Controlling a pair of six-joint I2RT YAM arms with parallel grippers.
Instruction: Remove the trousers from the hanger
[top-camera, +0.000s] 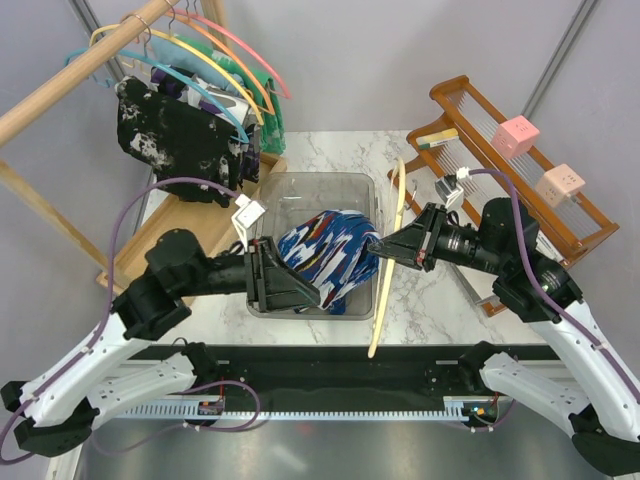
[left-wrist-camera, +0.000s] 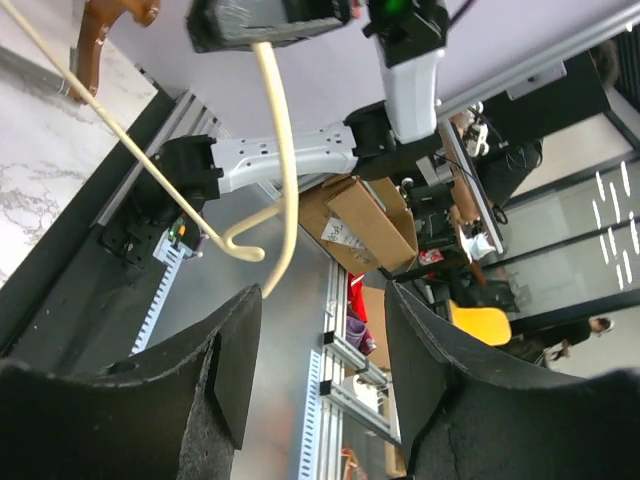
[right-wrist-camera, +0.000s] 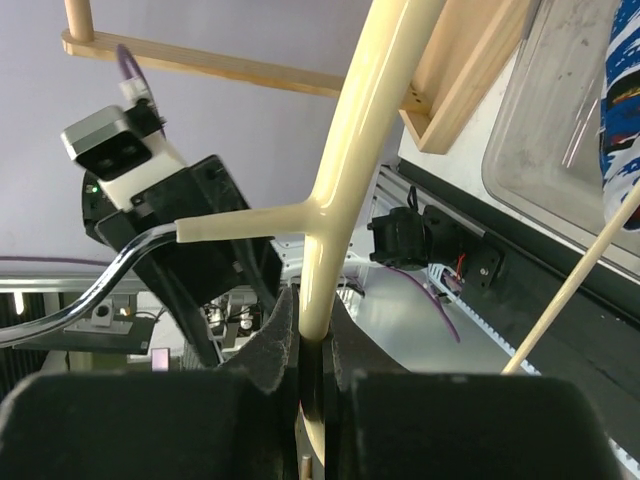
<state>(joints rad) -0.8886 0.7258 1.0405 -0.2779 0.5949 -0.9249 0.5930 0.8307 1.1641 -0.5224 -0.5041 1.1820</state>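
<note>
The trousers (top-camera: 325, 255), in a blue, white, red and black print, are bunched in a heap in the clear plastic bin (top-camera: 300, 190). A strip of them shows in the right wrist view (right-wrist-camera: 620, 120). The cream hanger (top-camera: 388, 260) stands along the bin's right side. My right gripper (top-camera: 385, 246) is shut on the hanger's arm (right-wrist-camera: 340, 200), its tip against the trousers' right edge. My left gripper (top-camera: 292, 285) is open and empty at the trousers' left front side. Its jaws (left-wrist-camera: 320, 350) hold nothing, and the hanger's arm (left-wrist-camera: 285, 150) shows beyond them. Whether the trousers still hang on the bar is hidden.
A wooden rail at the back left carries pink, orange and teal hangers (top-camera: 235, 60) and a black speckled garment (top-camera: 175, 140). A brown wooden rack (top-camera: 520, 170) with two pink cubes stands at the right. A black and metal rail (top-camera: 330, 390) runs along the near edge.
</note>
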